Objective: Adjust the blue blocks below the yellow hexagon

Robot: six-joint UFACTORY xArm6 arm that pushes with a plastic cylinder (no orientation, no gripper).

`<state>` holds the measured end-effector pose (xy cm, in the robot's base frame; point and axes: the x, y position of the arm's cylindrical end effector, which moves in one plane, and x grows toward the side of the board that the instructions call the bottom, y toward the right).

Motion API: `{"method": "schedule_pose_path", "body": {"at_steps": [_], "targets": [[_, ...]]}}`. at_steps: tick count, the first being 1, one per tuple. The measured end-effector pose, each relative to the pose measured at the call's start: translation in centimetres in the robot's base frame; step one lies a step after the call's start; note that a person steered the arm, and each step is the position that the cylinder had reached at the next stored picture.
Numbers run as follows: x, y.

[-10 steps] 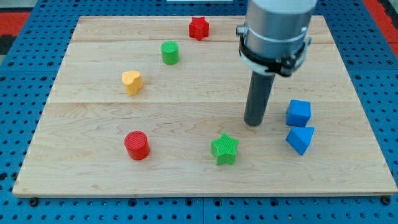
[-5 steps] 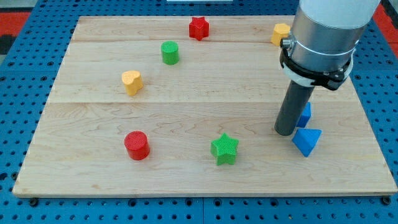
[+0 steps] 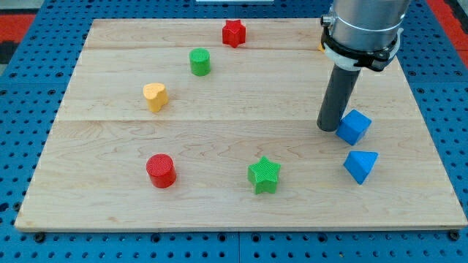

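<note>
Where visible, my tip [image 3: 327,128] seemingly touches the blue cube [image 3: 354,126].

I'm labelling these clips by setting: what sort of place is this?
Probably a robotics lab bench. A wooden board lies on a blue perforated mounting surface, small coloured blocks such as the blue cube and green star are scattered on it, and my tip sits beside that cube, on the view's left.

My tip [image 3: 329,128] against blue cube [image 3: 354,126]
</note>
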<state>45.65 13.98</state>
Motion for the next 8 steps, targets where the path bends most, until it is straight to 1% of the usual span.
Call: {"method": "schedule_pose_path", "body": {"at_steps": [5, 8], "targets": [[-0.9, 0.0], [-3.5, 0.0]]}}
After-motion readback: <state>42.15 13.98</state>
